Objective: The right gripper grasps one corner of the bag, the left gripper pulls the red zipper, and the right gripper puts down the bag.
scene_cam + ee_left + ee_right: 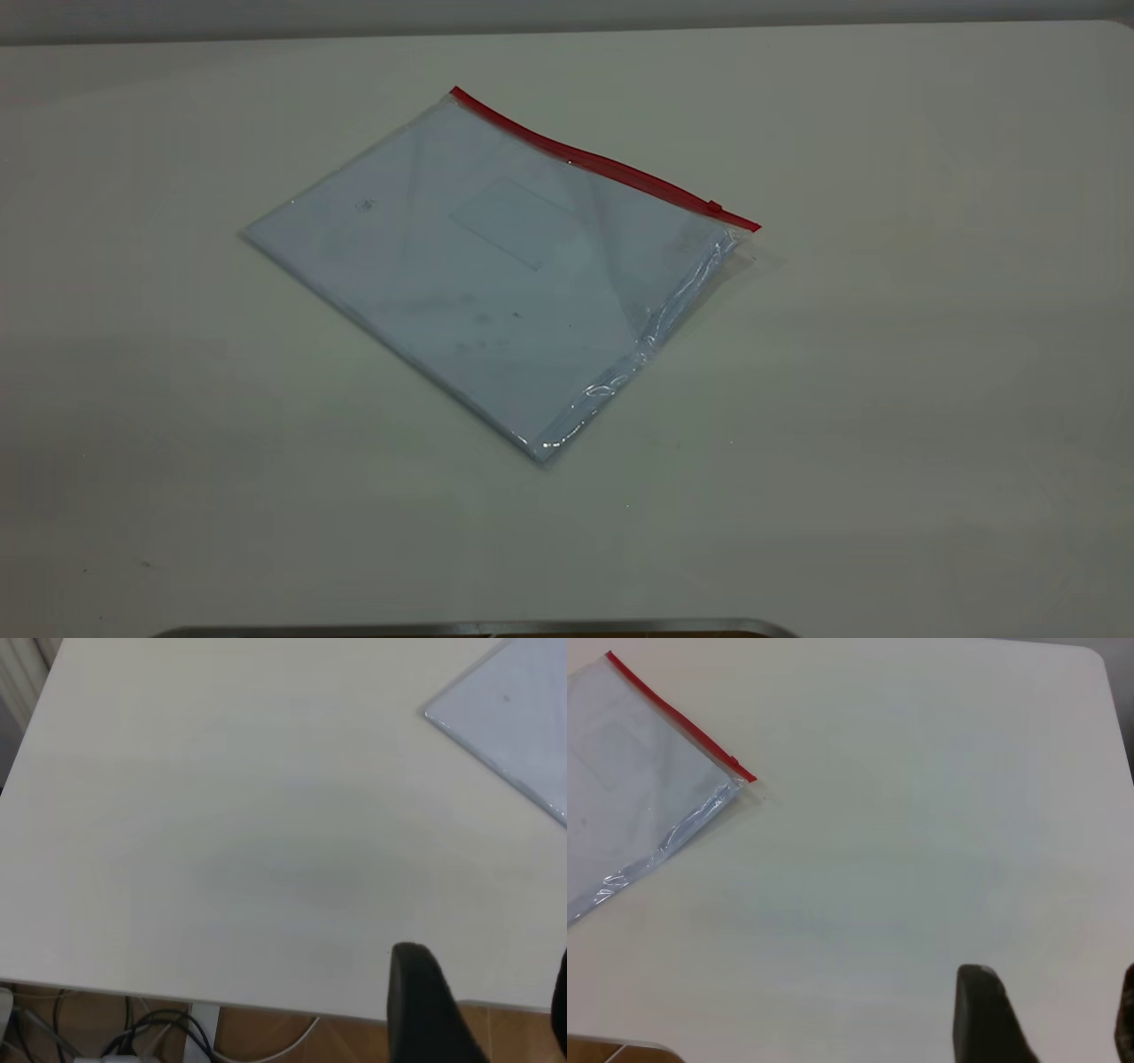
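Note:
The bag (pixel 496 275), a clear pouch with a pale bluish-white sheet inside, lies flat on the table. The red zipper (pixel 602 164) runs along its far edge, with the slider tab (pixel 714 207) near the right corner. Neither gripper shows in the exterior view. In the left wrist view my left gripper (pixel 483 970) is open and empty above the table's edge, far from the bag's corner (pixel 514 709). In the right wrist view my right gripper (pixel 1050 979) is open and empty over bare table, well away from the bag (pixel 629 797) and its zipper corner (pixel 744 775).
The white table (pixel 886 399) spreads wide around the bag. A dark metal rim (pixel 478 629) shows at the near edge of the exterior view. Cables (pixel 159 1041) and a wooden floor lie below the table edge in the left wrist view.

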Controlling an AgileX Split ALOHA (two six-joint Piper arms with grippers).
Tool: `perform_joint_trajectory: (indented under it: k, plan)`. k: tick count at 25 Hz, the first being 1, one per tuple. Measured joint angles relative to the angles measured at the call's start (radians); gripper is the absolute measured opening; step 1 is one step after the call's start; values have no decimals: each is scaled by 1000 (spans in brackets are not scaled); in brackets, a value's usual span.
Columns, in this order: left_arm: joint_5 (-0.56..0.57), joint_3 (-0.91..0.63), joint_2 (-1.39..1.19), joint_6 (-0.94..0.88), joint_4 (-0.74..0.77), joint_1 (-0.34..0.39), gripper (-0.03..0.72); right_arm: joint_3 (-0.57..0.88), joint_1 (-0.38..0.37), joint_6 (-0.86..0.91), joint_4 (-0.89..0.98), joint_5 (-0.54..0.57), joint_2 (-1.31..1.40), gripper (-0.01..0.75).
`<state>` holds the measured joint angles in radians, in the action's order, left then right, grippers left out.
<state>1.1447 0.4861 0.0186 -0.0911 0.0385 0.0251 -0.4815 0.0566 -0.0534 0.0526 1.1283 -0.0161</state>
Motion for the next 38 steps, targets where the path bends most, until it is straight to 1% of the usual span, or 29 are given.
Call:
perform_joint_trajectory:
  k: [9,12,14,16,19,22,24,27,31,34,36,38]
  plan:
    - [-1,0,0,-1,22,0,416,0,0,6,91,-9,0,392]
    - [-15,8,-45,-1,15,0,416,-1,0,4,127,-30,28,392]
    - [-69,28,-127,21,-5,0,419,-1,0,-16,179,-91,111,393]
    - [-141,50,-252,100,-29,0,431,-1,0,-62,226,-159,242,409]
    - [-254,83,-464,206,-61,0,464,-1,0,-182,296,-260,459,465]
    - [-364,117,-675,252,-92,0,510,-1,0,-327,400,-374,674,529]
    - [-443,138,-814,269,-112,0,530,-1,0,-456,520,-445,805,554]
    - [-532,180,-995,294,-160,0,539,-1,0,-670,745,-527,1004,562]
    - [-603,249,-1187,365,-239,0,540,-1,0,-1005,1106,-605,1266,562]
    - [-651,298,-1294,438,-313,0,538,-3,0,-1284,1407,-646,1446,562]
    - [-683,328,-1353,486,-380,0,538,-8,0,-1470,1605,-641,1568,562]
    - [-702,354,-1414,541,-446,0,538,-35,0,-1570,1681,-612,1674,562]
